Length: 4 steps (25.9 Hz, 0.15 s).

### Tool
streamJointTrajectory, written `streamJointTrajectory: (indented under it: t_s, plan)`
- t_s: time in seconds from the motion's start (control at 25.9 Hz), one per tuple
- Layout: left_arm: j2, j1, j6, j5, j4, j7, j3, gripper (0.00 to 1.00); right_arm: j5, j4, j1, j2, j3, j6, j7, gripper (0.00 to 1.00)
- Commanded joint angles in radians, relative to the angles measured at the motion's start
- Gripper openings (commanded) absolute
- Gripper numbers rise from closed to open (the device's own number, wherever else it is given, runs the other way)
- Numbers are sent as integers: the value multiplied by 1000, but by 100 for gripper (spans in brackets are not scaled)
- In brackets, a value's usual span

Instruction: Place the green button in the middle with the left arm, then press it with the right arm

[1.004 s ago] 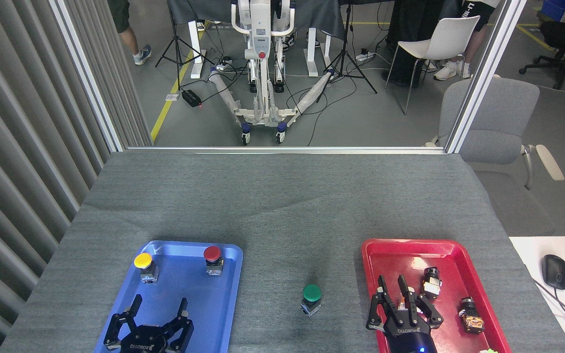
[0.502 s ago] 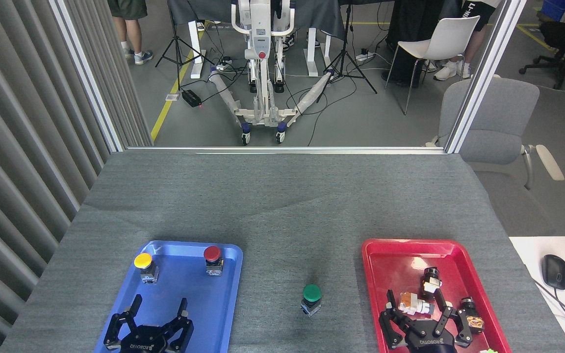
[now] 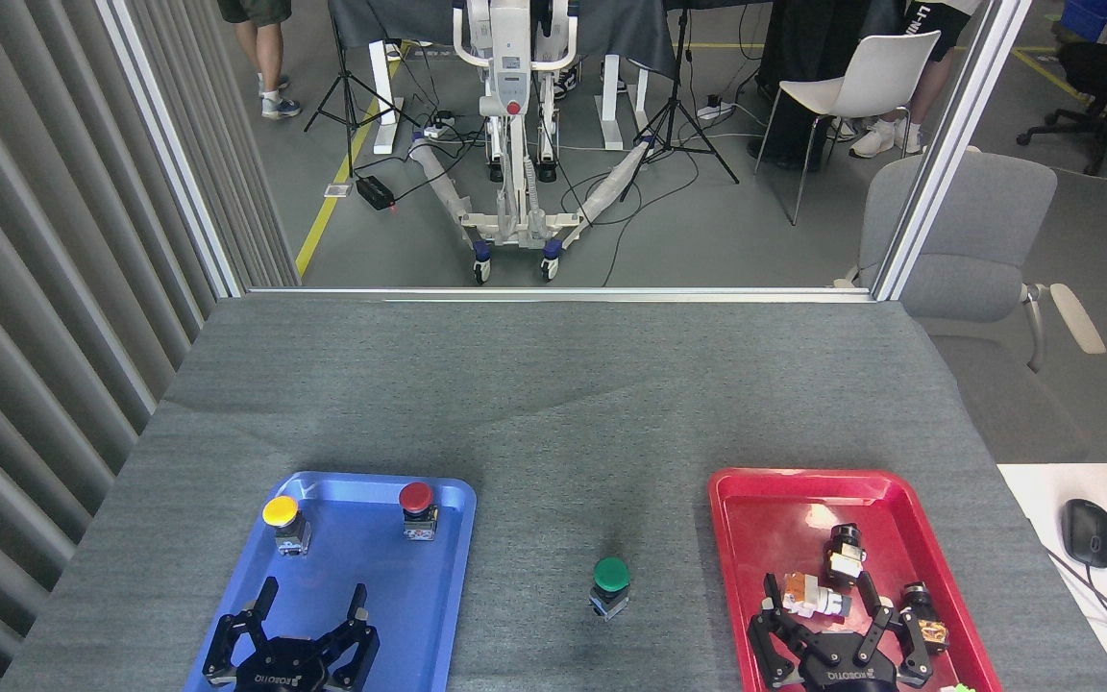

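Note:
The green button (image 3: 610,585) stands upright on the bare dark grey cloth of the middle (image 3: 573,538), between the two trays. My left gripper (image 3: 311,602) hangs over the near part of the blue tray (image 3: 448,586), open and empty, well to the left of the button. Over the near part of the red tray (image 3: 755,509) sits my right gripper (image 3: 821,594), open, its fingers spread on either side of a small white and orange part (image 3: 811,596) lying in that tray. Neither gripper touches the button.
A yellow-capped button (image 3: 284,522) and a red-capped button (image 3: 417,508) stand at the far end of the blue tray. Small dark parts (image 3: 843,553) lie in the red tray. A computer mouse (image 3: 1089,531) lies on a white desk at the right.
My right gripper has drawn back toward me over the red tray and opened from a nearly closed stance. The green button and my left gripper have stayed put.

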Motion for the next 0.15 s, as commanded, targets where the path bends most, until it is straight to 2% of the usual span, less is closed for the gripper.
streamJointTrajectory:
  t_s: [0.0,0.12]
  plan:
    - [-1,0,0,0,-1,0,1,99,0,0,0,0,0,0,4,100]
    - [-1,-2,0,0,-1,0,1,99,2,0,0,2,0,-3,4,100]
